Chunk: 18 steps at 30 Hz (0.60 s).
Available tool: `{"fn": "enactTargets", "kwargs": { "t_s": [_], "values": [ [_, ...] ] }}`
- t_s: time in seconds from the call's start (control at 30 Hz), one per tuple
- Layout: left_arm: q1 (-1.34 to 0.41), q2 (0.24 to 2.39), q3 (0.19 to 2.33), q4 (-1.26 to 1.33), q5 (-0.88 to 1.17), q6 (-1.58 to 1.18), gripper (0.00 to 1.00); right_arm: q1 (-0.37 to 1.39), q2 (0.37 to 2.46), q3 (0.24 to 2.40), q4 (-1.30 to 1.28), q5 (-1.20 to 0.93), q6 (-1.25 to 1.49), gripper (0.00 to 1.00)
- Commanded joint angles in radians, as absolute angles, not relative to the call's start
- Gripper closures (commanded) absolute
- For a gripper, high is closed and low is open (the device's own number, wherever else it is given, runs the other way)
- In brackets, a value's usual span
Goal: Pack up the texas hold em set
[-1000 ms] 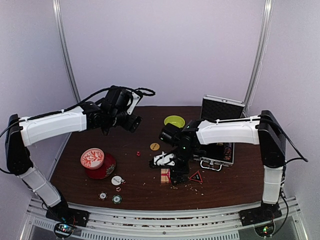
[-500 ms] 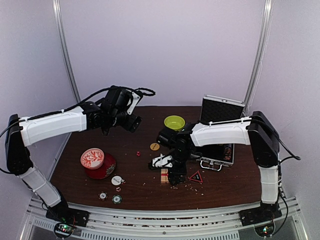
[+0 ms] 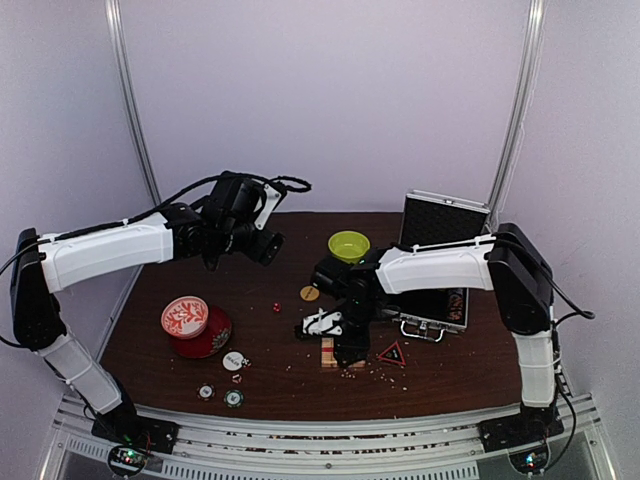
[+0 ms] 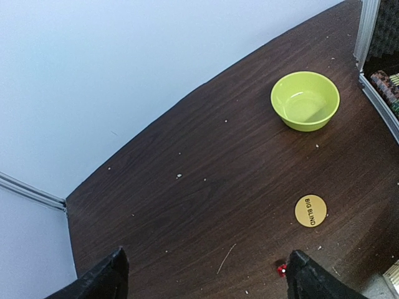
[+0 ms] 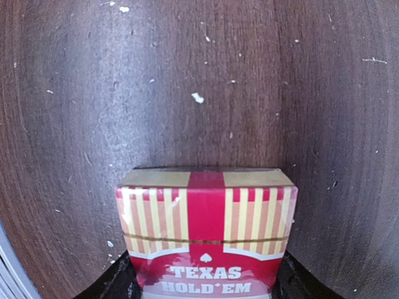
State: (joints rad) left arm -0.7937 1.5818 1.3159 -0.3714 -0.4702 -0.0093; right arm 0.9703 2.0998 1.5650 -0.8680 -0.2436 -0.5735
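Note:
The silver case (image 3: 441, 262) stands open at the right, lid up, chip rows (image 4: 385, 83) showing in it. A red and cream striped card deck (image 5: 206, 230) marked TEXAS HOLD'EM lies on the table in front of the case (image 3: 328, 352). My right gripper (image 3: 346, 350) stands over the card deck, and its black fingers (image 5: 122, 280) press both sides of the box. My left gripper (image 4: 209, 288) hangs open and empty above the table's back left (image 3: 226, 246). Below it lie a yellow BIG BLIND button (image 4: 310, 210) and a tiny red die (image 4: 281, 269).
A lime-green bowl (image 3: 349, 243) sits at the back middle. A red-and-white patterned round tin (image 3: 186, 316) rests at the left beside its red base (image 3: 208, 338). A white button (image 3: 233, 360) and two chips (image 3: 234, 398) lie near the front. A red triangle piece (image 3: 391, 353) is right of the deck.
My right gripper has shifted slightly left over the card deck and its fingers have closed in against the box. The left arm has not moved.

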Motion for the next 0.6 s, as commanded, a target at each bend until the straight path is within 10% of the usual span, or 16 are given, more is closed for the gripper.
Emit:
{"fn": "enactTargets", "kwargs": {
  "t_s": [0.0, 0.57],
  "values": [
    [-0.796, 1.59, 1.314, -0.351, -0.454, 0.004, 0.11, 0.976, 2.1, 1.589, -0.877, -0.229, -0.567, 0.35],
    [-0.796, 1.599, 1.32, -0.356, -0.439, 0.0, 0.11, 0.799, 1.829, 1.454, -0.932, -0.232, -0.537, 0.4]
  ]
}}
